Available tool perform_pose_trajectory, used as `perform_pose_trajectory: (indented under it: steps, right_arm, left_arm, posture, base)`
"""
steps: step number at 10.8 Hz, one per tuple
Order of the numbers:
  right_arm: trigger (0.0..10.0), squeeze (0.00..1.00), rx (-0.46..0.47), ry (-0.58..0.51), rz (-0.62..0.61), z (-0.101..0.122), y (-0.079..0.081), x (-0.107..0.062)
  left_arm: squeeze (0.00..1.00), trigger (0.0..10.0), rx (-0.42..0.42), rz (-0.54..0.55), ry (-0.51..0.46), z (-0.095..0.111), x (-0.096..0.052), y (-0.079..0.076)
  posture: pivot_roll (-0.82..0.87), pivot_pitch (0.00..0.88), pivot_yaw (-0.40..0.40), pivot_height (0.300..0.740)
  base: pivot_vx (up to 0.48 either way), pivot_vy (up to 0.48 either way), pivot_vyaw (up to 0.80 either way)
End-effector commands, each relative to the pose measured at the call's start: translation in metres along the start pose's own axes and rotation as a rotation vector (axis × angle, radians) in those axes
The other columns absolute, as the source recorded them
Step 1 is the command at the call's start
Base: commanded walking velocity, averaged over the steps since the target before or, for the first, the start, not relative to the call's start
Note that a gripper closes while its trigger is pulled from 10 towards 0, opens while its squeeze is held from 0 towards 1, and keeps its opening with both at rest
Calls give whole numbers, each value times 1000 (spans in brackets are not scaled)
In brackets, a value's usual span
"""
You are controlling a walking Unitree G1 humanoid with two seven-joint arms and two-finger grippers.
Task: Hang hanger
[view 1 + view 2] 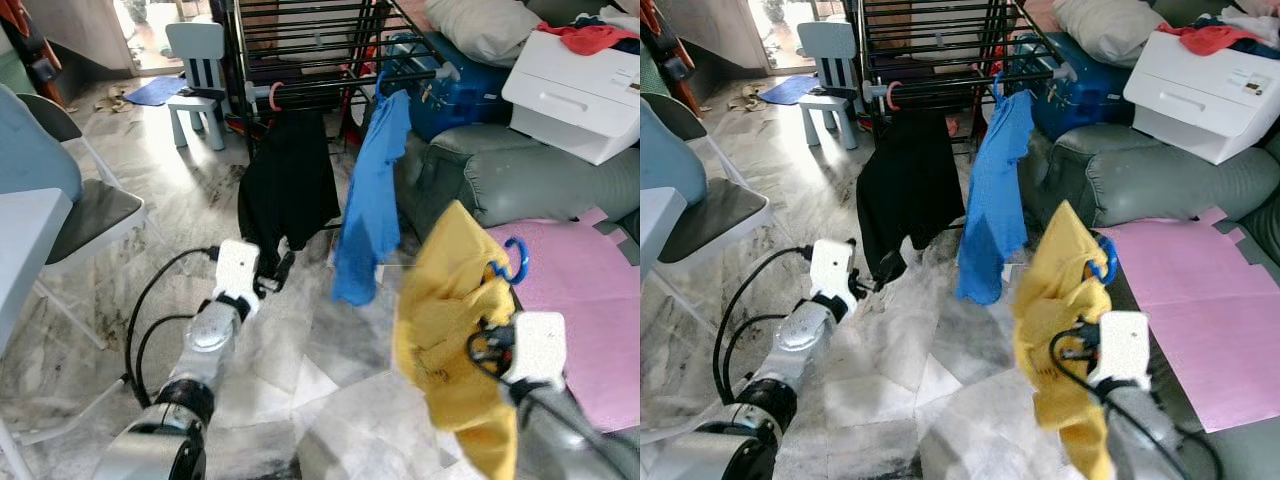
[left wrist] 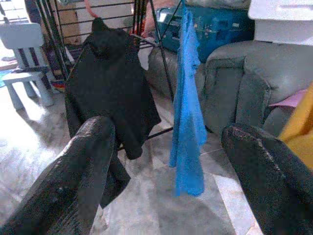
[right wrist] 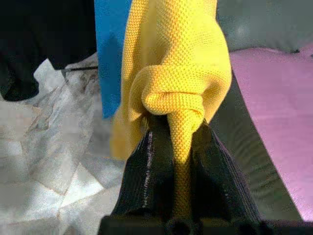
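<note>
While the right gripper sits low at the robot's right, its jaws are pressed together on a bunched fold of a yellow shirt, pinching the knit cloth between the two black fingers. Above that grip, the blue hook of the hanger pokes out at the top of the shirt, just beyond the gripper, and the rest of the hanger is hidden inside the cloth. The shirt hangs down over a marble floor.

To the left, the left gripper is held forward with its jaws spread wide, holding nothing, pointed at the clothes farther off.

Beyond both grippers, a blue shirt and a black garment hang side by side from a black drying rack. Right of the rack stands a grey sofa with a pink mat on its seat and a white box on top. A small pale chair stands farther back, left of the rack.
</note>
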State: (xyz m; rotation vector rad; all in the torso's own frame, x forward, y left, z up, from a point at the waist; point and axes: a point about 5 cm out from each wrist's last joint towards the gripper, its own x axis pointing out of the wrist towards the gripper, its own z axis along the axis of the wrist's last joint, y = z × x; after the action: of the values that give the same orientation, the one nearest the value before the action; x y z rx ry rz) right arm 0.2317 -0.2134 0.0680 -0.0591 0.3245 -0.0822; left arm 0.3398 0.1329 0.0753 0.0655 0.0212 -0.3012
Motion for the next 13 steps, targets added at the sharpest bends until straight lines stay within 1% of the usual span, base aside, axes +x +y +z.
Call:
perform_pose_trajectory:
  steps: [1,2,4,5,7,9,10,13]
  right_arm:
    - [5882,0,6,-84,5,16,6,-1]
    - [10000,0,16,-87,38,14,19,-2]
    - [10000,0,60,-110,99,19,42,1]
    - [10000,0,62,-121,130,20,51,1]
    - [10000,0,35,-111,202,14,64,-6]
    - [10000,0,28,-99,209,10,65,-8]
    - [10000,0,41,-105,212,11,66,-8]
    - [10000,0,43,-100,205,12,67,-7]
  left_arm:
    - [0,10000,17,12,-28,6,2,1]
    - [0,10000,18,14,-23,6,3,0]
    - [0,10000,26,10,-17,7,5,-4]
    - [0,10000,20,2,-19,9,8,-8]
    - [0,10000,33,0,-14,9,9,-10]
    - [0,10000,29,5,-10,8,9,-11]
    - [0,10000,28,13,-4,7,9,-12]
    - [0,10000,41,3,9,6,10,-15]
  posture:
    - [1,0,-25,740]
    - [3,0,-29,740]
    - [3,0,-19,740]
    - [3,0,-13,740]
    - [-1,0,-14,740]
    - [-2,0,-17,740]
    - [-3,0,-19,740]
    - [-10,0,-18,740]
  base:
    - [0,0,0]
    - [0,0,0]
    - [345,0,0]
    - [446,0,0]
    - [458,0,0]
    - [461,0,800]
    - [458,0,781]
    - [454,0,0]
